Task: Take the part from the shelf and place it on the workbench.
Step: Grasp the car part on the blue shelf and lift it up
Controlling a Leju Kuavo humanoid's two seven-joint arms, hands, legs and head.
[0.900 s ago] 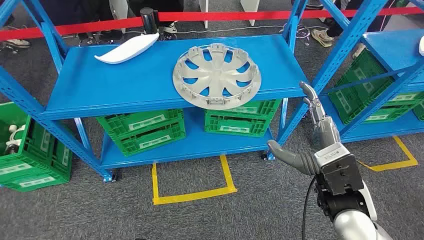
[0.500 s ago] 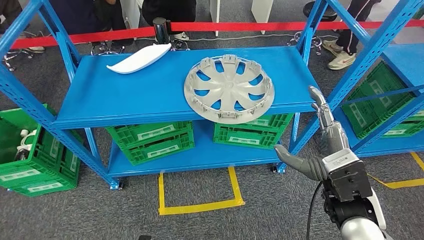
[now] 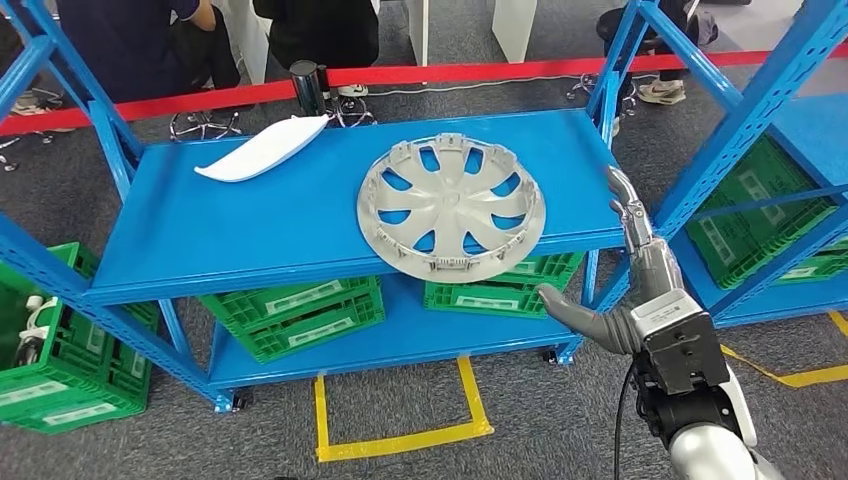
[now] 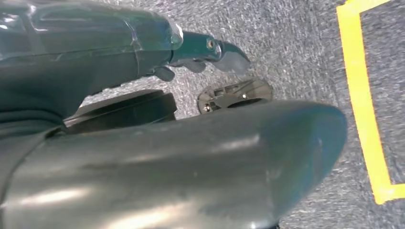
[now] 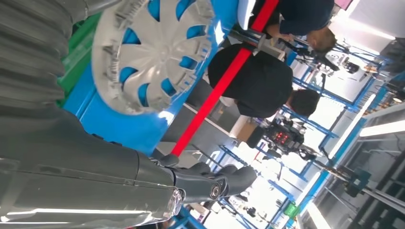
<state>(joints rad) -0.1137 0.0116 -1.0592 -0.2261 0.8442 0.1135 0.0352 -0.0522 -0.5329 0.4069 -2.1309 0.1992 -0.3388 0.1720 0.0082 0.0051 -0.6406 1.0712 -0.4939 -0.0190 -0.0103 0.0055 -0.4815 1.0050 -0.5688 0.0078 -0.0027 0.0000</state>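
Observation:
A silver-grey wheel cover (image 3: 452, 208) lies flat on the top board of the blue shelf (image 3: 250, 230), its front rim hanging slightly over the edge. My right hand (image 3: 640, 275) is raised to the right of it, near the shelf's right front post. The fingers point forward and slightly up, the thumb is spread toward the wheel cover, and it holds nothing. The right wrist view shows the wheel cover (image 5: 148, 52) beyond that hand (image 5: 95, 162). My left hand (image 4: 167, 119) hangs over the grey carpet with its fingers apart and nothing in it.
A white curved part (image 3: 262, 148) lies at the shelf's back left. Green crates (image 3: 295, 310) sit on the lower board. A second blue shelf (image 3: 760, 200) stands to the right. Behind a red barrier (image 3: 450, 72) sit people. Yellow tape (image 3: 400, 440) marks the floor.
The whole picture has shifted, so the camera has moved; the shelf now looks slightly nearer. My right hand stays raised and open beside the shelf's right front corner.

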